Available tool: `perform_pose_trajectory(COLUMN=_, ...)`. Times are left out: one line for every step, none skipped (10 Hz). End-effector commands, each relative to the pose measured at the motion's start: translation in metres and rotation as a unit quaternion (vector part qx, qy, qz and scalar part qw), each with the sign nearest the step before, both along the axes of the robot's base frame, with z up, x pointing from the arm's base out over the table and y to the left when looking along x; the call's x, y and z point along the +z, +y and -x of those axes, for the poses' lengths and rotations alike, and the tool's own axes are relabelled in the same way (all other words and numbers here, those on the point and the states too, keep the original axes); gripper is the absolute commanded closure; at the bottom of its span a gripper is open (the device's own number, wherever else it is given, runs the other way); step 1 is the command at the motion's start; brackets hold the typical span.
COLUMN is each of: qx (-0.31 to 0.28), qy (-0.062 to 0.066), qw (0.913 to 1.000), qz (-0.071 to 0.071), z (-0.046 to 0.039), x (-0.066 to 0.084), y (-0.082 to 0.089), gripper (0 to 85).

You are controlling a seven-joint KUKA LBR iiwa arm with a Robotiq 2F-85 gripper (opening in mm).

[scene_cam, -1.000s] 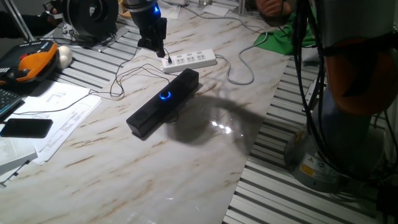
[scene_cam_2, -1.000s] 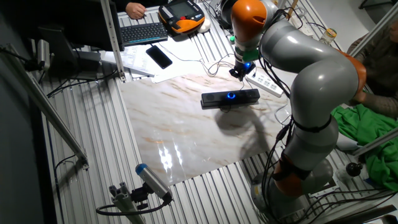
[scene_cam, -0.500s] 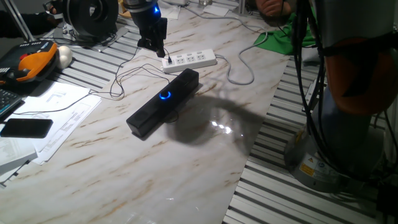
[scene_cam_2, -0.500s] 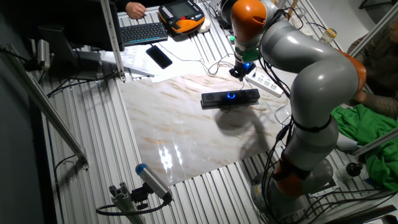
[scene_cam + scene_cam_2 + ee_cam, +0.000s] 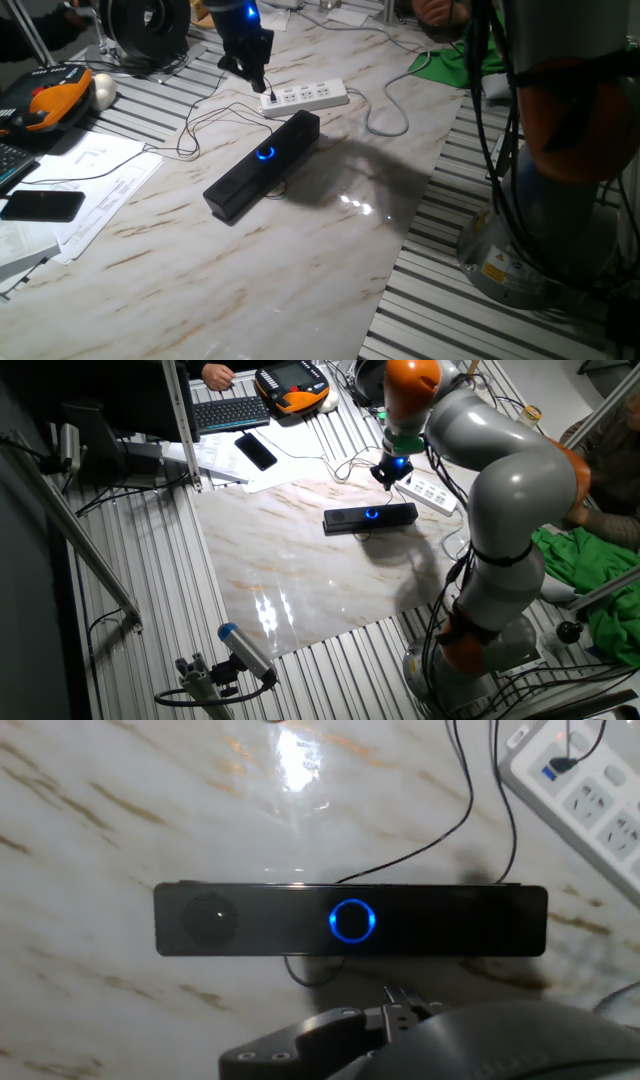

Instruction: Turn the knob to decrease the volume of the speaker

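Observation:
The speaker (image 5: pixel 240 185) is a long black bar lying diagonally on the marble table (image 5: pixel 250 260). The knob (image 5: pixel 265 153) glows as a blue ring at its middle. Both also show in the other fixed view, the speaker (image 5: pixel 345 520) and the knob (image 5: pixel 372 514). In the hand view the speaker (image 5: pixel 240 920) lies straight across with the knob (image 5: pixel 352 920) near the centre. My gripper (image 5: pixel 255 78) hangs above the table beyond the speaker's far end, near the power strip, apart from the knob. Its fingers look pressed together and empty. In the other fixed view the gripper (image 5: pixel 386 475) is high beyond the speaker.
A white power strip (image 5: pixel 305 97) with plugged cables lies just behind the speaker; it also shows in the hand view (image 5: pixel 590 800). A thin cable loops left of the speaker. Papers (image 5: pixel 90 170), a black phone (image 5: pixel 42 205) and an orange pendant (image 5: pixel 50 100) lie at the left. A green cloth (image 5: pixel 580 570) is at the right.
The arm has shifted slightly, and the gripper has turned a little beyond the far end of the speaker. The speaker has not moved.

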State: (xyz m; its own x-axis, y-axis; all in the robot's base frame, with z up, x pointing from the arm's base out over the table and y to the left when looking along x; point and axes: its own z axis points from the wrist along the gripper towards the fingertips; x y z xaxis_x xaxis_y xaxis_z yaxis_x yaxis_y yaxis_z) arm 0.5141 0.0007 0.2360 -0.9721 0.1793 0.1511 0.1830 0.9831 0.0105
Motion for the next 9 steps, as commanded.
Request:
perform_pose_trajectory(qx=-0.068, qy=-0.001, qw=0.9976, qz=-0.016, z=-0.0001, x=-0.0001, y=0.0000, gripper=85.0)
perform_pose_trajectory(qx=-0.091, qy=0.000, qw=0.9957, qz=-0.017, z=-0.0001, x=-0.0001, y=0.0000, gripper=85.0)
perform_pose_trajectory(qx=-0.125, qy=-0.002, qw=0.9917, qz=-0.029, z=-0.0001, x=-0.0001, y=0.0000, gripper=85.0)
perform_pose_trajectory(qx=-0.139, qy=0.004, qw=0.9899, qz=-0.028, z=-0.0001, x=-0.0001, y=0.0000, gripper=85.0)
perform_pose_trajectory(qx=-0.161, qy=0.013, qw=0.9863, qz=-0.031, z=-0.0001, x=-0.0001, y=0.0000, gripper=85.0)
perform_pose_trajectory(qx=-0.185, qy=0.020, qw=0.9821, qz=-0.031, z=-0.0001, x=-0.0001, y=0.0000, gripper=85.0)
perform_pose_trajectory(qx=-0.199, qy=0.018, qw=0.9794, qz=-0.028, z=-0.0001, x=-0.0001, y=0.0000, gripper=85.0)
perform_pose_trajectory(qx=-0.218, qy=0.007, qw=0.9756, qz=-0.023, z=-0.0001, x=-0.0001, y=0.0000, gripper=85.0)
perform_pose_trajectory(qx=-0.237, qy=-0.007, qw=0.9715, qz=-0.011, z=-0.0001, x=-0.0001, y=0.0000, gripper=85.0)
